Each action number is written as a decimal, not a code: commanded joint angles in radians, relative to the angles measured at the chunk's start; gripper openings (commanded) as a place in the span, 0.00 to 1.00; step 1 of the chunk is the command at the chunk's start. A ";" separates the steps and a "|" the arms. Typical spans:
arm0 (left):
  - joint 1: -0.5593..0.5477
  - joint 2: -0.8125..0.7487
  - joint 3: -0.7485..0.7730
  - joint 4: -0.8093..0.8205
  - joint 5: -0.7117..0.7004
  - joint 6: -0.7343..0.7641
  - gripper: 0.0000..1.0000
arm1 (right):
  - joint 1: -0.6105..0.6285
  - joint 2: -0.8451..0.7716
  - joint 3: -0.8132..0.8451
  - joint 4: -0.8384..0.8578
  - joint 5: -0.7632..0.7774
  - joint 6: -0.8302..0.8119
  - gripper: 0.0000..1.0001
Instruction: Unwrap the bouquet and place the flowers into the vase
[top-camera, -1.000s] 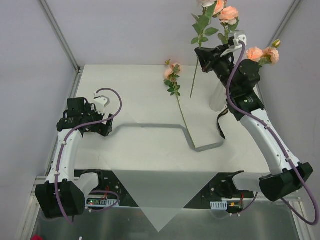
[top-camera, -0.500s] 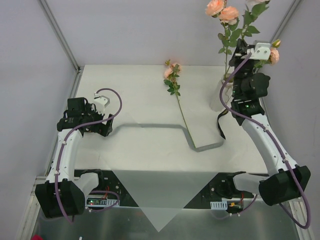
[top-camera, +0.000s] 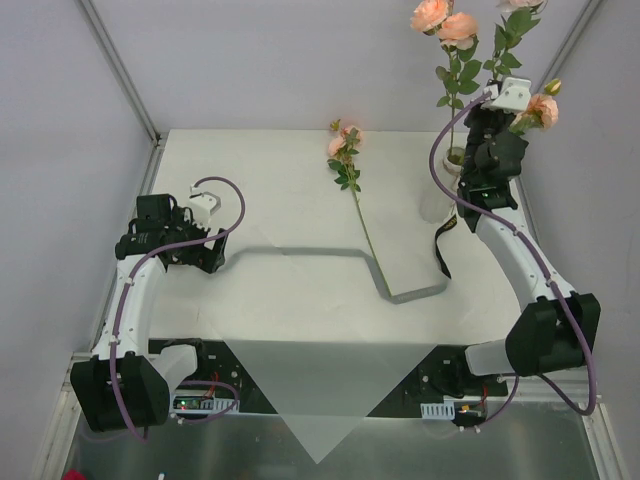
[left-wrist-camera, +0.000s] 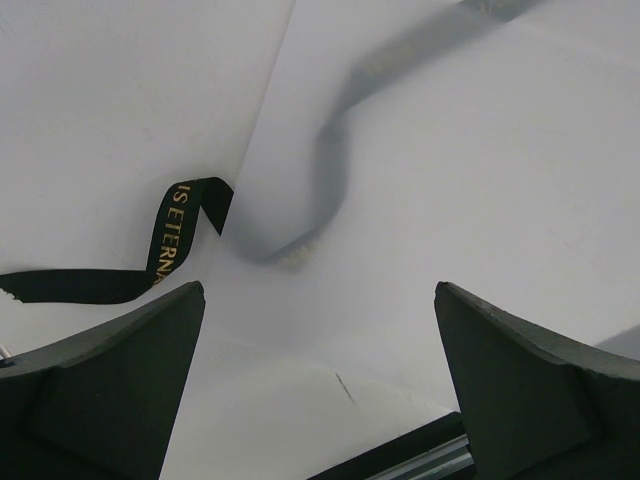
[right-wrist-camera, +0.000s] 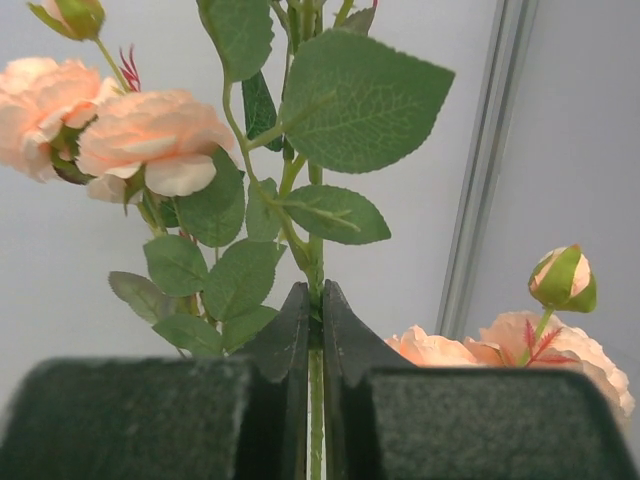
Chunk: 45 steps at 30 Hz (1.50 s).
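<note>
A stem (right-wrist-camera: 316, 410) is clenched in the right claw (right-wrist-camera: 312, 292) at the vase (top-camera: 437, 200), one flower (top-camera: 345, 160) is left on the worktop (top-camera: 260, 170), left claw (left-wrist-camera: 318, 295) released.

Upright flowers (top-camera: 457, 30) in right hand (top-camera: 472, 108)

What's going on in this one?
The right claw is shut on a rose stem, holding it upright at the mouth of the vase. Another rose lies flat by the opened wrapping paper and loose ribbon. The left claw is open above the paper.
</note>
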 joint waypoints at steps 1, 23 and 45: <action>-0.006 0.006 0.018 -0.007 -0.001 0.019 0.99 | -0.024 0.032 0.064 0.091 0.009 0.001 0.01; -0.006 -0.001 0.036 -0.015 -0.004 0.013 0.99 | 0.153 -0.229 0.027 -0.274 -0.021 0.119 0.78; -0.006 -0.015 0.012 -0.017 -0.007 0.020 0.99 | 0.245 0.498 0.422 -1.141 -0.362 0.254 0.67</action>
